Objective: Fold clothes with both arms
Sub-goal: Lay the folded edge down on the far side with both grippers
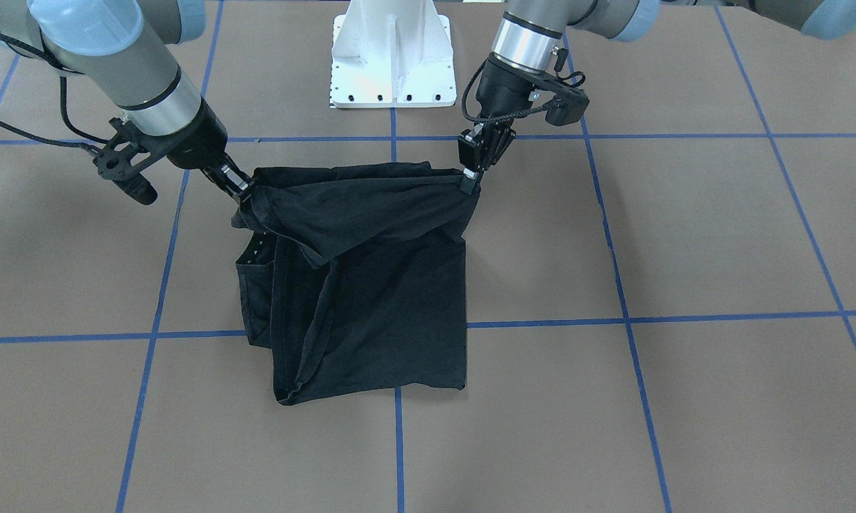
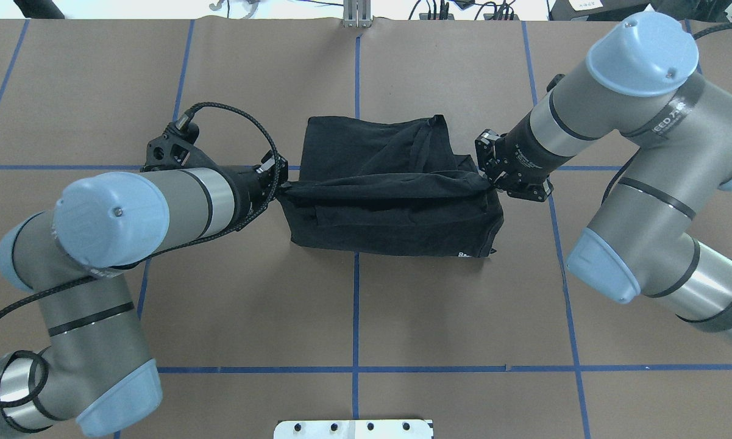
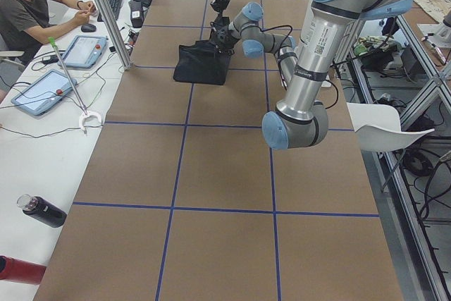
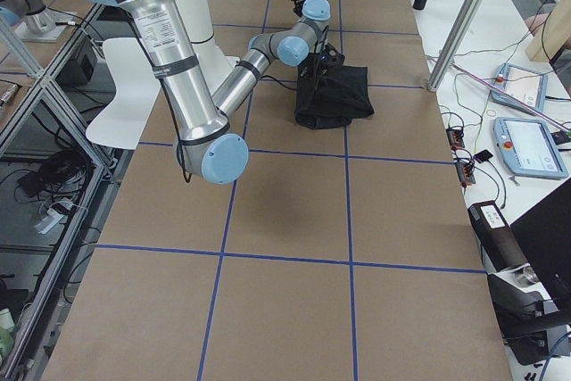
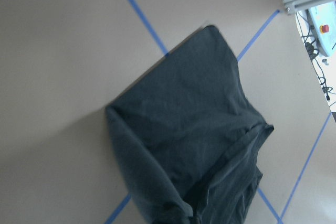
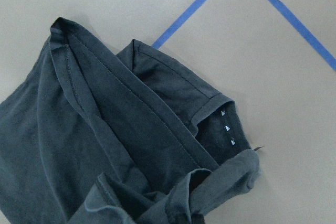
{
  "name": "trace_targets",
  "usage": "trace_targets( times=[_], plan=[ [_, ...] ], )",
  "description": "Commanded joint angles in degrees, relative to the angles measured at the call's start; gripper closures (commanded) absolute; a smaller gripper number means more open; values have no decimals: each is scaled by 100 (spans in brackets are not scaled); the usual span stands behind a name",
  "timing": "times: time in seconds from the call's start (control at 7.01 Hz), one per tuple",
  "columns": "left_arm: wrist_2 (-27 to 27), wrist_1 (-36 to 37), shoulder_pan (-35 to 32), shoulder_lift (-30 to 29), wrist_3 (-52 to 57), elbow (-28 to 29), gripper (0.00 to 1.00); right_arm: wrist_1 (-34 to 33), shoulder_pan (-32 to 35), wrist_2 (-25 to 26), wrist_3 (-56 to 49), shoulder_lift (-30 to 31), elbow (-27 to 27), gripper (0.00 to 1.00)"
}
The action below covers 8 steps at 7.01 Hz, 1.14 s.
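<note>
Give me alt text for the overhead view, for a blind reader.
A partly folded black T-shirt is stretched between the robot's left end effector and right end effector, each pinching one end of its raised edge. The rest lies on a brown table with blue tape lines.

We record the left arm (image 2: 177,201) and the right arm (image 2: 634,103) as grey-silver cylindrical tubes with rounded light blue joint caps (image 2: 643,55). The caps carry small screws (image 2: 670,74) on their faces. A polished silver ring (image 2: 210,194) and thin black bands mark the wrist sections. We note white lettering (image 2: 670,119) on a dark band of the right arm. A braided black cable (image 2: 222,105) serves the left arm. The left gripper (image 2: 282,185) and the right gripper (image 2: 486,178) are black, each with a black bracket (image 2: 170,149) alongside.
</note>
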<state>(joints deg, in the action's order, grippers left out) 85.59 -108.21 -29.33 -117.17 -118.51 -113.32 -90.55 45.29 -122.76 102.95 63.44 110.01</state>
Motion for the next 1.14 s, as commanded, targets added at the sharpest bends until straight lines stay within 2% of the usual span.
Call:
trace_targets(
  times=[0.0,0.14,0.29,0.43,0.57,0.71,0.86,1.0],
  plan=[
    [10,-627,-379,-357,144,973,100,46,120,-2,-292,-349,-611,100],
    [10,-866,-511,-629,353,1526,100,64,172,7,-467,-533,-934,100],
    [19,-1025,-668,-710,468,1784,100,72,251,7,-608,-926,-1521,100],
    [19,-1235,-783,-920,600,2292,100,81,365,7,-931,-1295,-2153,100],
    [10,-1751,-889,-1139,636,2949,100,316,505,7,-1161,-1682,-2942,100],
    [19,-2121,-985,-1298,793,3548,39,963,568,15,-1189,-1895,-3699,100],
    [10,-2221,-1126,-1482,1395,3884,0,1517,586,103,-1250,-2175,-4385,1],
    [71,-2439,-1310,-1493,1497,4018,0,1531,656,112,-1295,-2500,-4635,0]
  ],
)
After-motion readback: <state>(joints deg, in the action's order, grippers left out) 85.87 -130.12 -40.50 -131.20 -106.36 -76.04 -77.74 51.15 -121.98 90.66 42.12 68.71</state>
